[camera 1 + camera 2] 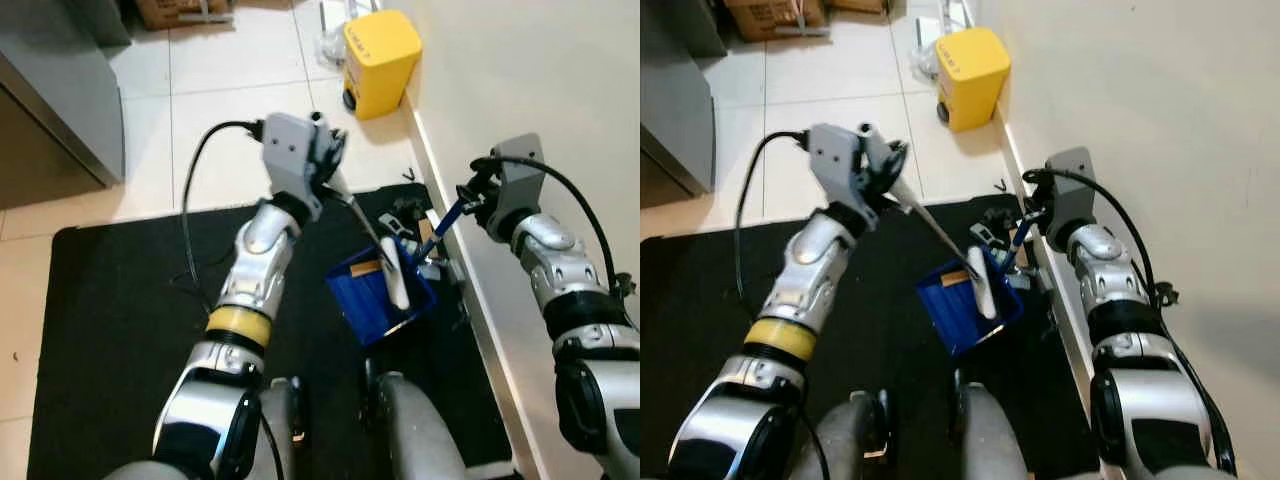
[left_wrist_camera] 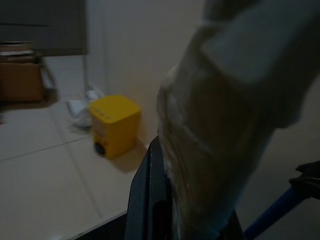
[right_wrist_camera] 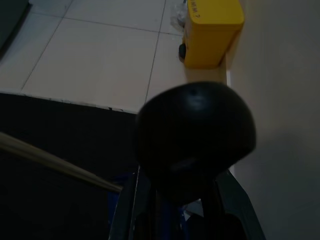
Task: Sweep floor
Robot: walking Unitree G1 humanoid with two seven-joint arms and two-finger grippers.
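A pale-handled brush (image 1: 385, 255) is grasped by the jaws of the left gripper (image 1: 330, 165), its white head resting in the blue dustpan (image 1: 375, 300) on the black mat (image 1: 110, 330). The dustpan's blue handle (image 1: 447, 222) is clenched by the right gripper (image 1: 470, 195) beside the wall (image 1: 540, 80). The dustpan's contents are hard to make out. A yellow bin (image 1: 380, 60) stands on the tiled floor (image 1: 230, 110) by the wall. Both wrist views are largely blocked by blurred handles.

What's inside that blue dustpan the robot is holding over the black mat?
Inside the blue dustpan lies a small brown scrap near its back wall. The white brush head, held by the left gripper, rests across its middle and hides whatever is beneath it.
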